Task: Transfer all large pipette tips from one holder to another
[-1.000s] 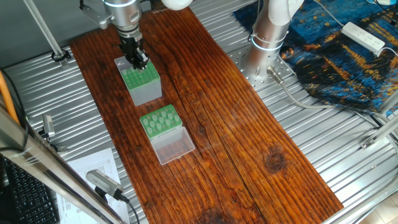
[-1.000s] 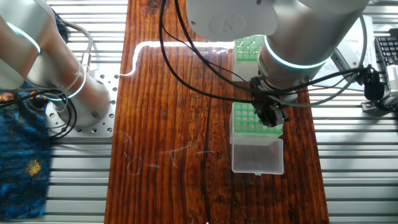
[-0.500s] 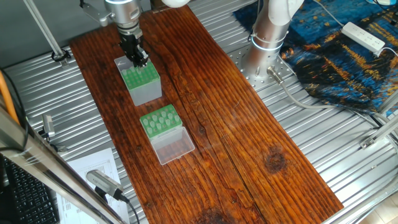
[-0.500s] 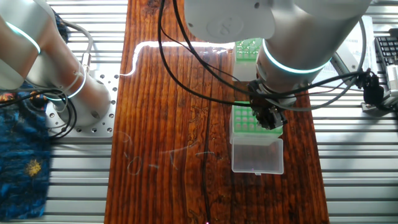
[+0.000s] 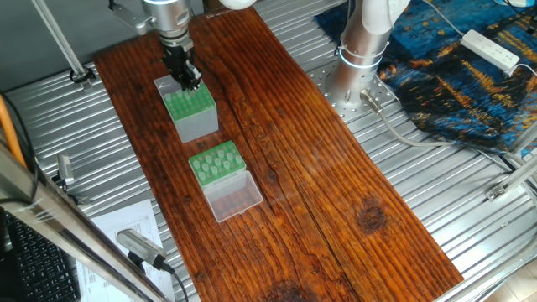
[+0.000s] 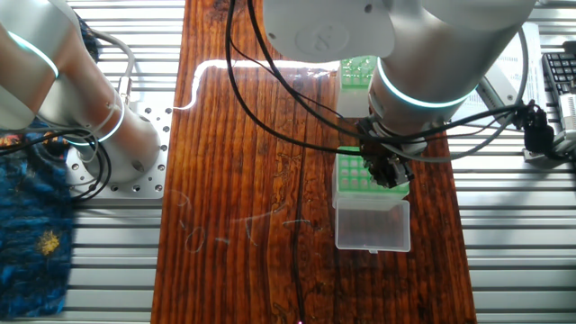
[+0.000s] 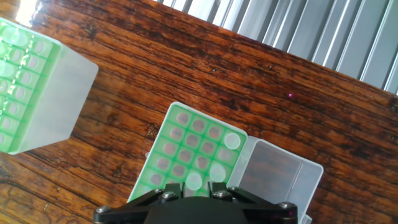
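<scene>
The end effector [image 5: 186, 81] hangs above the far end of the wooden desk [image 5: 319, 168], its dark fingers pointing down. They look close to each other, but no view shows the tips of the fingers clearly, so I cannot tell whether they are apart, together or clamped on anything. In one fixed view it shows against the far edge of the tall box [image 5: 195, 113]. In the other fixed view it overlaps the same tall box, so that is the holder it is over. The hand view looks straight down on the tall box, near the middle of the bottom edge, with the low rack off to the left. The two holders stand in line, near each other but apart. The rack's clear lid [image 5: 233, 198] lies open flat on the desk on the side away from the box. Three whitish tips [image 7: 232, 140] sit in the tall box's holes along the side next to its lid. More pale tips fill holes in the low rack's green top.
</scene>
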{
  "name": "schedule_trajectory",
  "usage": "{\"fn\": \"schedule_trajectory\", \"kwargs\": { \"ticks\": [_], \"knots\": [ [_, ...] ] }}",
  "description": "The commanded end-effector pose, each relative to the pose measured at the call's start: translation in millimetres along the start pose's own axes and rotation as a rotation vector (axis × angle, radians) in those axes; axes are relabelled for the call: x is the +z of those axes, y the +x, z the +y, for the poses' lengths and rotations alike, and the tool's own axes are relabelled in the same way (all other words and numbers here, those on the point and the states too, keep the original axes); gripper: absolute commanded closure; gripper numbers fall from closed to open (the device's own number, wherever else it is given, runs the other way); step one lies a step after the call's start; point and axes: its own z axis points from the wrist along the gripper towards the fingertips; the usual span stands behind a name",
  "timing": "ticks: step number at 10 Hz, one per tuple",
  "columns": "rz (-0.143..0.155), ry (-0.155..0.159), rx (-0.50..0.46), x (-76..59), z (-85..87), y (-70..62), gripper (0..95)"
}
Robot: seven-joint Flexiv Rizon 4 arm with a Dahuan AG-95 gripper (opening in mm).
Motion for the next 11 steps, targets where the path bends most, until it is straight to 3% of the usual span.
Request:
{"fn": "schedule_trajectory", "kwargs": {
  "ticks": [1, 11],
  "knots": [
    [-0.001, 0.002, -0.002, 1.8, 1.2, 1.6, 76.0],
    [-0.013, 0.008, 0.003, 9.0, 2.9, -5.6, 76.0]
  ]
}}
